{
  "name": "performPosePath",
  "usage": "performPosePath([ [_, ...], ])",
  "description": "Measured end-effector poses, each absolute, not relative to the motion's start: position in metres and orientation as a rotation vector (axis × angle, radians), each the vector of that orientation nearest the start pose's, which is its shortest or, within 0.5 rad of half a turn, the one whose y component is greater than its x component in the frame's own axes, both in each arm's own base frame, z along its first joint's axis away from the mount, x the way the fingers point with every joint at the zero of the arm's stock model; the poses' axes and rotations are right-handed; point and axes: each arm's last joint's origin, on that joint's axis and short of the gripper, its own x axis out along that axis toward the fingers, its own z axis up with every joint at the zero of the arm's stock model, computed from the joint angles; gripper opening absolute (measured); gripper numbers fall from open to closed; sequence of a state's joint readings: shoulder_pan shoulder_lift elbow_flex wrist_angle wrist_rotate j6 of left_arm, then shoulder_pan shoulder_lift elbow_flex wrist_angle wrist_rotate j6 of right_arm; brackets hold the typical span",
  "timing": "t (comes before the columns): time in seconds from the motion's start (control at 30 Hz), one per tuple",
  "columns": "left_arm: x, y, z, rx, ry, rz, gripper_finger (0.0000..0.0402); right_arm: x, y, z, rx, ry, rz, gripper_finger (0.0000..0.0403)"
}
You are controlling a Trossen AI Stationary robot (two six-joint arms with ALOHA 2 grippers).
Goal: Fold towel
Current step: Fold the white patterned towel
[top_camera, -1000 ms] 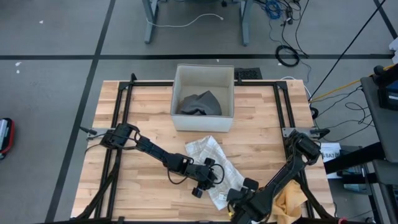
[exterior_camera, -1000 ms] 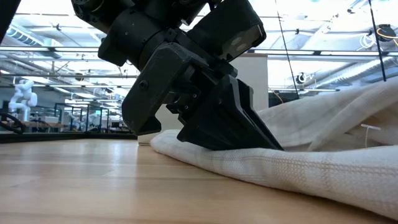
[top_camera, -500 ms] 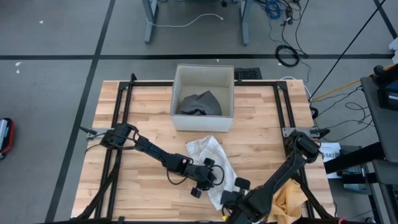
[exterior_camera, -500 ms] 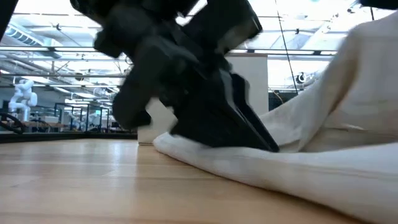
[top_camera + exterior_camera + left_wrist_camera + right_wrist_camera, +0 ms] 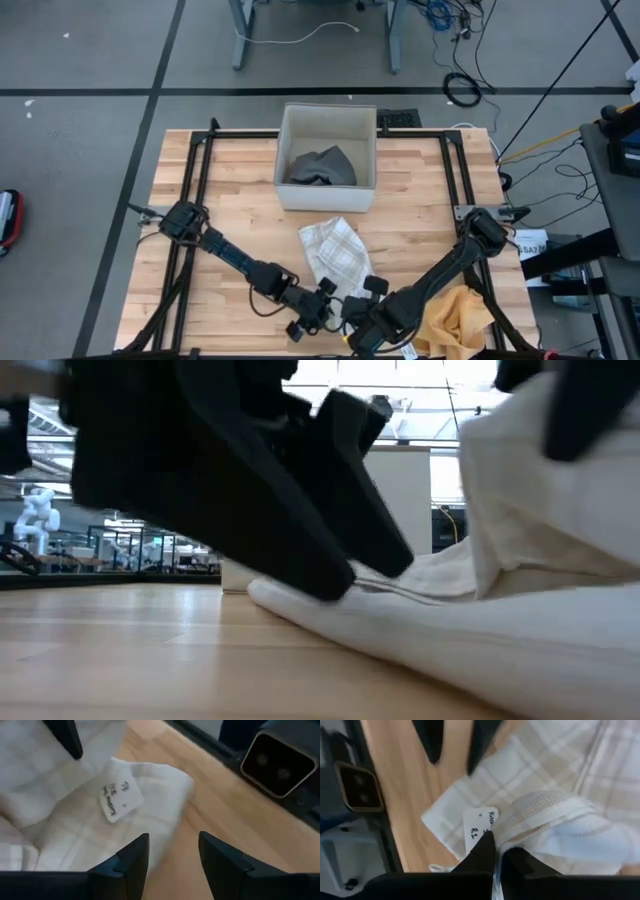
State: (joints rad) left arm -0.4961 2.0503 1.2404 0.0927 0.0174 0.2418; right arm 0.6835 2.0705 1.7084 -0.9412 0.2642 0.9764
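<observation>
A white checked towel (image 5: 336,256) lies rumpled on the wooden table (image 5: 230,200), in front of the bin. Its near corner carries a white label (image 5: 116,801). My right gripper (image 5: 497,854) is shut on the towel near that corner and holds part of it raised (image 5: 515,490). My left gripper (image 5: 172,862) stands open just left of it, low over the labelled corner (image 5: 165,780), with one finger over the cloth and one over bare wood. In the low view its dark fingers (image 5: 330,550) reach down to the towel's edge. My right gripper pinches a bunched fold of the towel (image 5: 520,822) between its two fingers, beside the label (image 5: 479,827). It comes from above, slanting down. The pinched part is lifted, and the rest of the towel trails down onto the table (image 5: 450,650). Whether my left gripper touches the cloth I cannot tell.
A white bin (image 5: 326,192) with a grey cloth (image 5: 322,166) stands at the back middle. An orange cloth (image 5: 452,322) lies at the near right under my right arm. A black frame (image 5: 200,180) borders the table. Bare wood lies to the left.
My right gripper has shut on the towel's near end and risen, drawing that end up and back, so the towel is now shorter and bunched. My left gripper has stayed open and moved toward the table's near edge, off the towel's middle.
</observation>
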Motion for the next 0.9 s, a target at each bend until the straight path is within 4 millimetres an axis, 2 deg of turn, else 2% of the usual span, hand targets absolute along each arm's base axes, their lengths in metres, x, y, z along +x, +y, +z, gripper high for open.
performPosePath([
  [0.37,0.390,-0.187,0.109,0.293,0.700,-0.556,0.0179,0.354,0.251,0.211,0.274,1.075,-0.219,0.0001],
  [0.67,0.391,-0.187,0.107,0.291,0.699,-0.552,0.0179,0.371,0.261,0.175,0.292,1.070,-0.188,0.0011],
  [0.9,0.390,-0.187,0.107,0.293,0.700,-0.553,0.0179,0.371,0.267,0.173,0.292,1.050,-0.157,0.0031],
])
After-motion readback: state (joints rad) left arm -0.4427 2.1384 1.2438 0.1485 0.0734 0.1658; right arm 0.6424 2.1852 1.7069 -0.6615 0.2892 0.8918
